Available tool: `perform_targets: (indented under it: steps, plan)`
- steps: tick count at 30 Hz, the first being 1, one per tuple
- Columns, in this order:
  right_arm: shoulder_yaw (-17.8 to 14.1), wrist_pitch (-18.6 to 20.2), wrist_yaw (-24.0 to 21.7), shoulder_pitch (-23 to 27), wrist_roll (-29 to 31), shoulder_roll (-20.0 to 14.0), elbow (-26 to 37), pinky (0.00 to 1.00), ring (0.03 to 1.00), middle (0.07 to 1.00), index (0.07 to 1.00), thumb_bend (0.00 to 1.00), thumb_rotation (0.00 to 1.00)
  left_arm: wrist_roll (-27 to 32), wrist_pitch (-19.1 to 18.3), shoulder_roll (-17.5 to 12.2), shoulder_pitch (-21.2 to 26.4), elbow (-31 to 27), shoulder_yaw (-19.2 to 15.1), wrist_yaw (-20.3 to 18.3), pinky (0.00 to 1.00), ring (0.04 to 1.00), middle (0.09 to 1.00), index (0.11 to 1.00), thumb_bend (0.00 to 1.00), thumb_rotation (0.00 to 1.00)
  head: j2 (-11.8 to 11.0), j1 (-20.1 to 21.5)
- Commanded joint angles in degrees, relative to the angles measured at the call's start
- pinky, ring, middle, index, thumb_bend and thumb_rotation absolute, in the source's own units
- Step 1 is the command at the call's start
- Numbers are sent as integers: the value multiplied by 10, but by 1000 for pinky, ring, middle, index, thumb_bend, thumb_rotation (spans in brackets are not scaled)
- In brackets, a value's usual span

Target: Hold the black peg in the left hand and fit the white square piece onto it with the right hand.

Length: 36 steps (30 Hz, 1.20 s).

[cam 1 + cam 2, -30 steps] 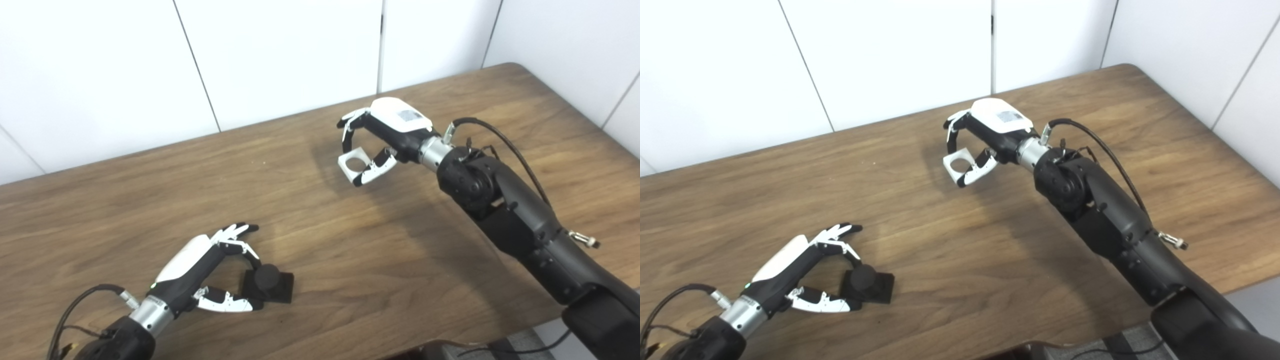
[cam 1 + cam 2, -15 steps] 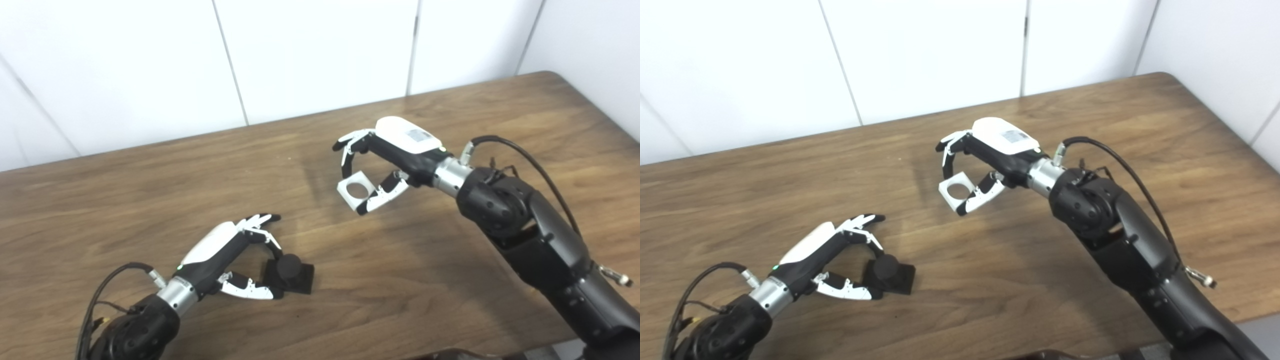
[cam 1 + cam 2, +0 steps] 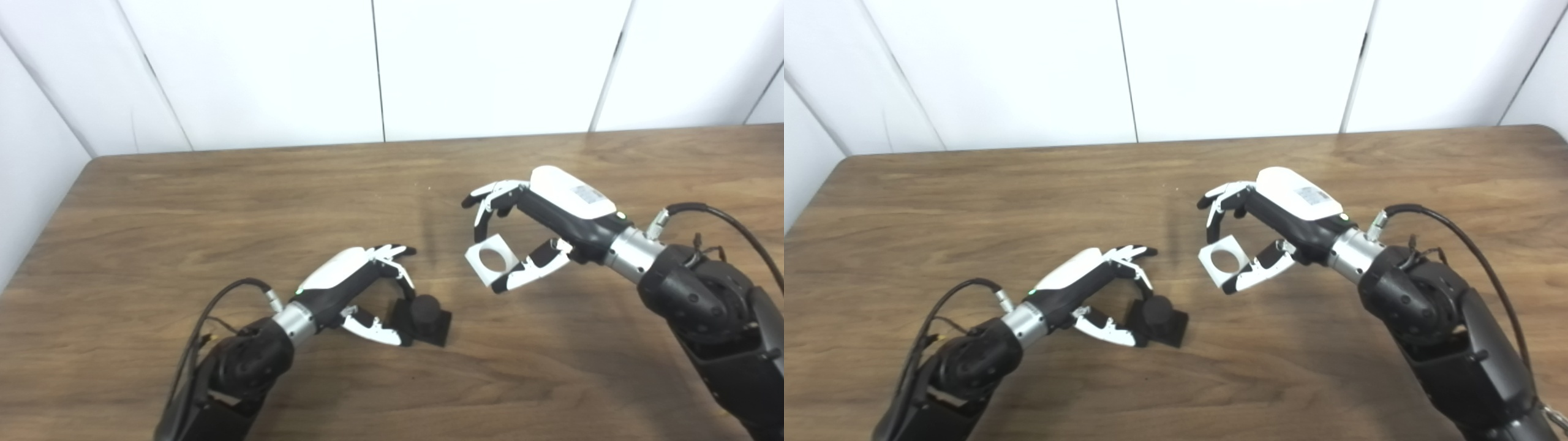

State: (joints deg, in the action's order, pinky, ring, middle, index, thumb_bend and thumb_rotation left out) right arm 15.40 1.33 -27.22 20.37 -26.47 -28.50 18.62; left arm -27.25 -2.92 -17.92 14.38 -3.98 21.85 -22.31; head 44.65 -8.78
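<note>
Left hand [image 3: 355,288], low over the desk [image 3: 184,202], fingers and thumb closing around the black peg [image 3: 424,317], which stands on its square base on the desk; firm grip cannot be confirmed. Right hand [image 3: 539,226], raised, pinches the white square piece [image 3: 488,264], hole visible, above and right of the peg, apart from it.
</note>
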Motion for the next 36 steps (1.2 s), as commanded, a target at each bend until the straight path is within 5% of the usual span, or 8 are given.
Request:
perform_targets:
  steps: [1, 36]
  plan:
    - [-4, -18, 0, 13, 11, -1, 29, 652, 816, 790, 484, 517, 130, -23, -15, 0, 4, 13, 14, -9, 1000, 1000, 968, 490, 519, 84, 0, -1]
    - [28, -36, -15, 20, 23, 64, 18, 690, 819, 791, 484, 517, 130, -20, -27, 11, 8, 10, 17, -10, 1000, 1000, 970, 490, 518, 85, 8, -3]
